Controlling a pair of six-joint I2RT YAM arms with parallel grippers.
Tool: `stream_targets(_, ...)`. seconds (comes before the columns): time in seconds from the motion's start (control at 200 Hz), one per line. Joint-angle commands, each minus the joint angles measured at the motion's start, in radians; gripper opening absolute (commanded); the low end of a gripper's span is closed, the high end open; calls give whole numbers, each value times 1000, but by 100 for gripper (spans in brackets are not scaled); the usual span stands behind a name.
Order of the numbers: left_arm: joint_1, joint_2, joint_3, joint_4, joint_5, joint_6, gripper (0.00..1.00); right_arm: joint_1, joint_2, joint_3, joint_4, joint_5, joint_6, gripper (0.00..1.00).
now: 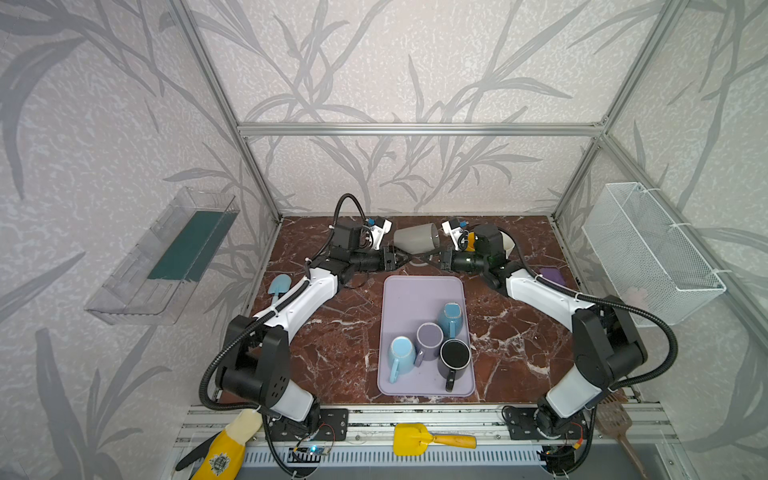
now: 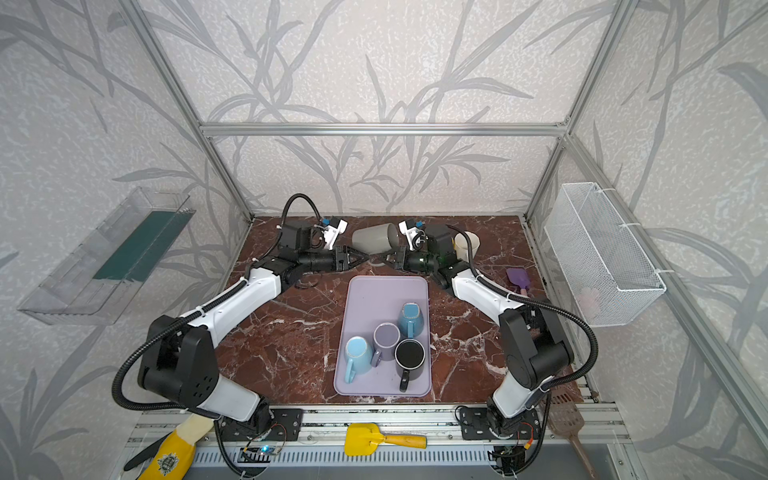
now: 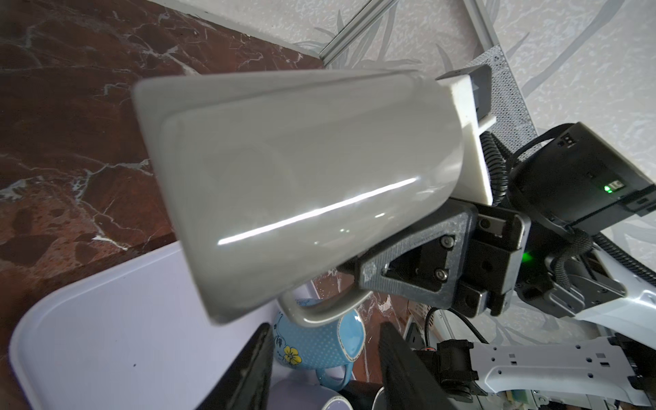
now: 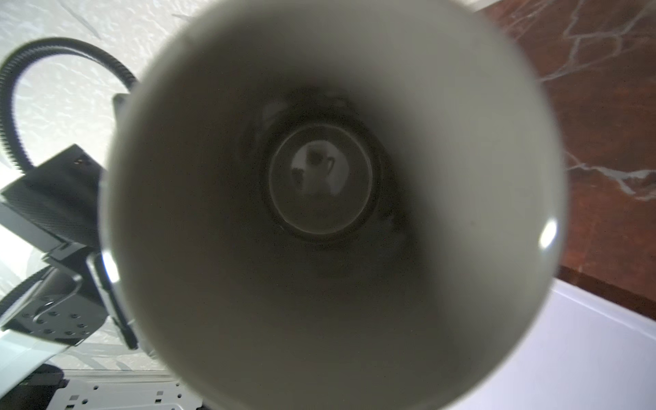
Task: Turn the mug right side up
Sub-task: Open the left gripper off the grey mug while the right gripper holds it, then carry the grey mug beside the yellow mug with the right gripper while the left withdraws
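Right claw [image 1: 441,254] pressed together, pinching grey mug [image 1: 415,237] by its handle. Mug on its side in the air just behind lavender tray [image 1: 415,291], mouth toward right claw. Left claw [image 1: 403,260] spread, beside handle, gripping nothing. 4 other mugs [image 1: 430,336] on tray's near half.

The left arm [image 1: 303,303] and right arm [image 1: 540,293] are cased white, jointed black. Ribbed black cables [image 4: 71,48] and dark fingers [image 3: 248,369] are fitted.
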Motion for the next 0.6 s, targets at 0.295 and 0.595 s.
stream_targets(0.295, -45, -9, 60, -183, -133, 125, 52, -3, -63, 134, -259, 216, -222, 0)
stream_targets(0.595, -70, 2, 74, -220, -166, 147, 52, -3, -22, 214, -447, 392, -325, 0)
